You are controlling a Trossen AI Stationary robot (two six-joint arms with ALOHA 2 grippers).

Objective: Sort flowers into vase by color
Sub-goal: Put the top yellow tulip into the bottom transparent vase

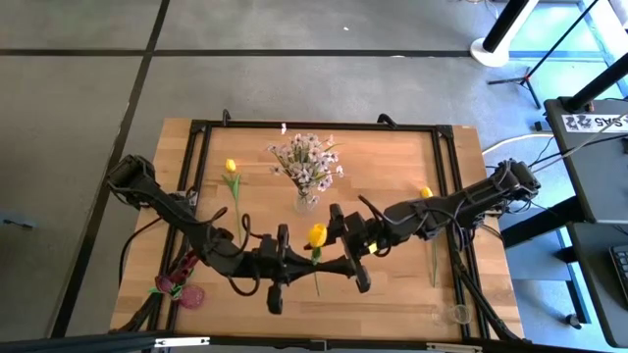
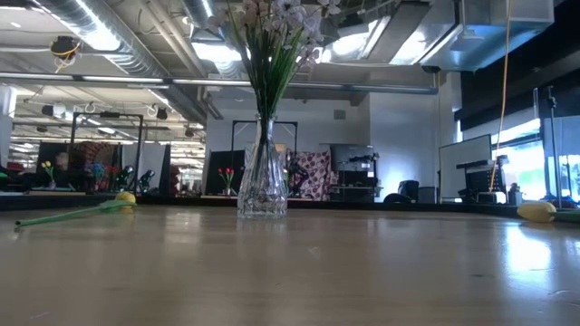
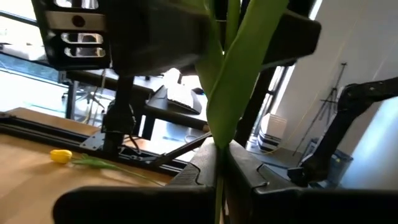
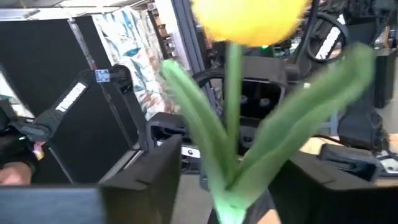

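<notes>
Near the bench's (image 1: 392, 294) front centre, left claw pinching and right claw (image 1: 345, 257) closing on one yellow tulip (image 1: 317, 234) stem mid-handover; next, I judge, one releases, other carries to vase (image 1: 305, 201).

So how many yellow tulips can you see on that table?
3. One yellow tulip is held up between both grippers near the front middle, one lies on the table left of the vase, and one lies near the right edge. Others may be hidden.
</notes>
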